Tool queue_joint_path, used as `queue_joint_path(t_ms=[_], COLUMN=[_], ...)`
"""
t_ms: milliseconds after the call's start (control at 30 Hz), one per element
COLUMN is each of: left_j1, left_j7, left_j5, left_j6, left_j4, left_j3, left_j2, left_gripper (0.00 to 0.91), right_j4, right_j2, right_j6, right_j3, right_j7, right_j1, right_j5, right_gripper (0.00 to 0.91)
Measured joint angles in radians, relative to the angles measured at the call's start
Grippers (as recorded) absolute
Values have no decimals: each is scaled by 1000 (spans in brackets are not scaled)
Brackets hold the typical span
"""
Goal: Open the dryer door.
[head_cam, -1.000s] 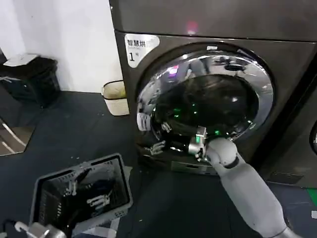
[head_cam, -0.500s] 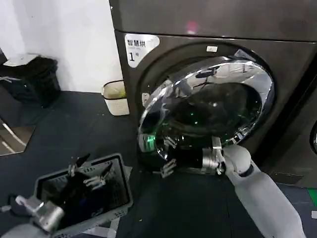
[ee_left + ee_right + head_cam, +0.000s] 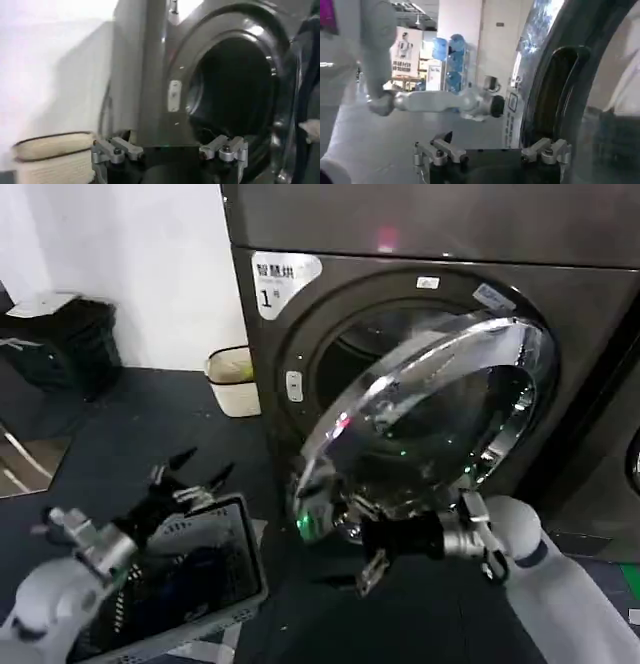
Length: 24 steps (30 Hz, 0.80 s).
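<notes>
Dark grey metal dryer [image 3: 420, 244] stands ahead, its door [image 3: 430, 424] swung partly out, hinged on the robot's right, free edge low on the left. Right tool [image 3: 362, 546] sits just below that free edge, fingers apart, gripping nothing. Left tool [image 3: 190, 476] hovers over the basket [image 3: 235, 589], fingers apart, farther off.

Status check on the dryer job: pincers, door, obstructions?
Right pincer open, at the dryer door lower edge. Left pincer open, above the laundry basket. Door partly open, drum opening showing. Nothing blocking its swing.
</notes>
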Motion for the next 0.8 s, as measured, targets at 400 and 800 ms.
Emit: queue_joint_path(t_ms=[400, 800], left_j1=[-233, -510], left_j7=[106, 149], left_j5=[-77, -68], left_j6=[-32, -39], left_j4=[81, 156], left_j3=[278, 603], left_j2=[131, 89], left_gripper=[907, 907], right_j4=[34, -97], right_j2=[-76, -97], right_j6=[20, 33], right_j3=[185, 526], right_j7=[-117, -146], right_j1=[-165, -278], right_j5=[62, 152], right_gripper=[907, 907])
